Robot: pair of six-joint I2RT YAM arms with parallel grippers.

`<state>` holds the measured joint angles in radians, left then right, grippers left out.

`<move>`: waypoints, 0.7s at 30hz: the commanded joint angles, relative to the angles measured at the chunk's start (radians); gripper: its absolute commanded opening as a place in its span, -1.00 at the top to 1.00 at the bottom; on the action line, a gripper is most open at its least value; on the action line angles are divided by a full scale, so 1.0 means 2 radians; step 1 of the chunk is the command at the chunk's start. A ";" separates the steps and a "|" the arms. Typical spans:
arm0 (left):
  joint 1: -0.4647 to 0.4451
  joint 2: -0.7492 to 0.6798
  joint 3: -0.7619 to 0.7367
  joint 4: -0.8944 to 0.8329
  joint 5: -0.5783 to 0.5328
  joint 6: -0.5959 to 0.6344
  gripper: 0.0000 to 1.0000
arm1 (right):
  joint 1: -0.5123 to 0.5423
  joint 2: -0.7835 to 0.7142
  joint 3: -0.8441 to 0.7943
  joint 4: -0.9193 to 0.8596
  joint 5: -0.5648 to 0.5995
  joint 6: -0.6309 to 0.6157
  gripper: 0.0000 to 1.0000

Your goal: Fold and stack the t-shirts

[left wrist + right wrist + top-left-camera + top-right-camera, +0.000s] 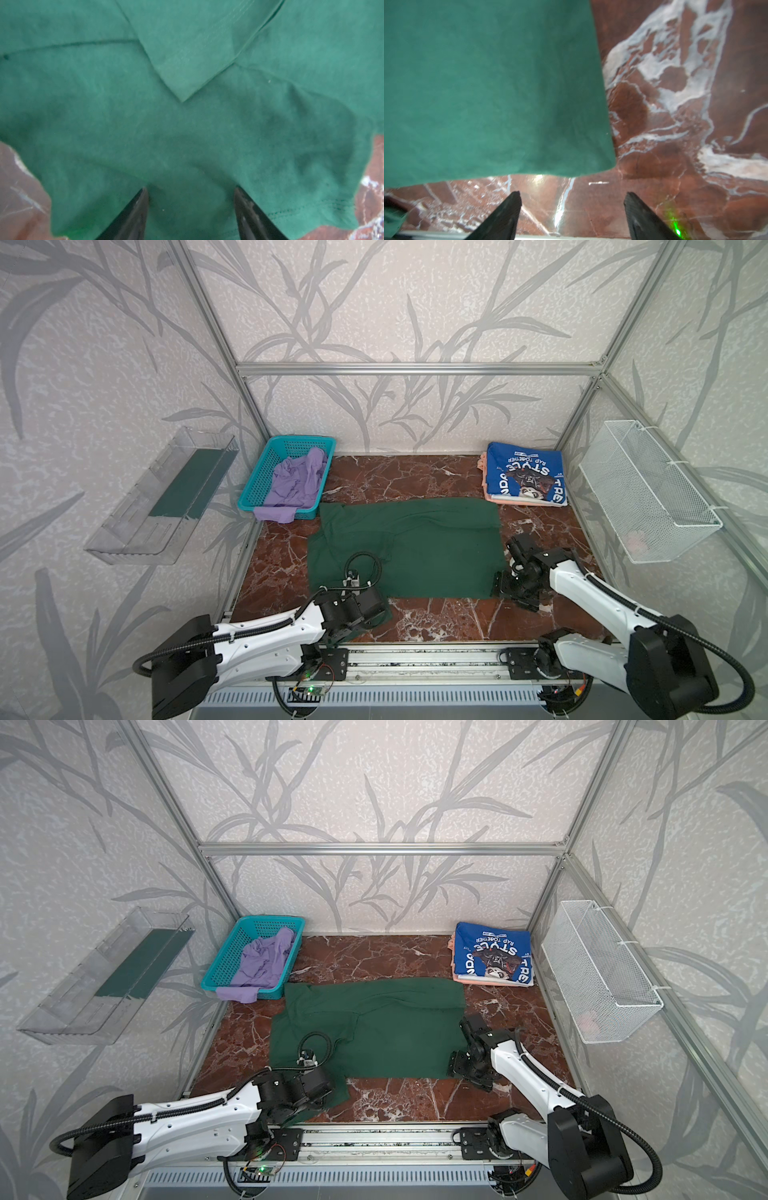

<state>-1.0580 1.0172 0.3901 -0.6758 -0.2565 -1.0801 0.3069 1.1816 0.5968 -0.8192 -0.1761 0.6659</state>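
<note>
A dark green t-shirt [415,547] [386,1027] lies spread on the marble table, one sleeve folded over its body [187,62]. My left gripper [191,190] is open at the shirt's near-left part, both fingertips resting on the green cloth. My right gripper [513,593] [572,196] is open just off the shirt's near-right corner [602,162], with only bare marble between its fingers. A lavender t-shirt [295,485] [264,963] lies crumpled in the turquoise basket [259,477], one end hanging over the rim. At the back right a folded blue printed t-shirt [525,479] [492,957] lies on a peach one [484,462].
A clear plastic shelf [162,497] hangs on the left wall and a white wire basket [648,493] on the right wall. The aluminium rail [415,659] carrying both arm bases runs along the table's [415,477] near edge. Frame posts stand at the back corners.
</note>
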 commanded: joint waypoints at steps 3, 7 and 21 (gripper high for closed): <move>-0.002 0.045 -0.036 0.050 0.048 -0.020 0.30 | 0.005 0.018 -0.011 0.034 0.023 0.013 -0.59; -0.002 0.061 -0.033 0.055 0.044 -0.022 0.75 | 0.006 0.025 -0.023 0.060 0.020 0.016 -0.48; -0.002 0.045 -0.014 0.026 0.022 0.000 1.00 | 0.015 0.020 -0.026 0.085 0.057 0.007 0.53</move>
<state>-1.0592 1.0847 0.3965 -0.5667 -0.3222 -1.0866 0.3340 1.2282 0.5552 -0.6464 -0.1020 0.6827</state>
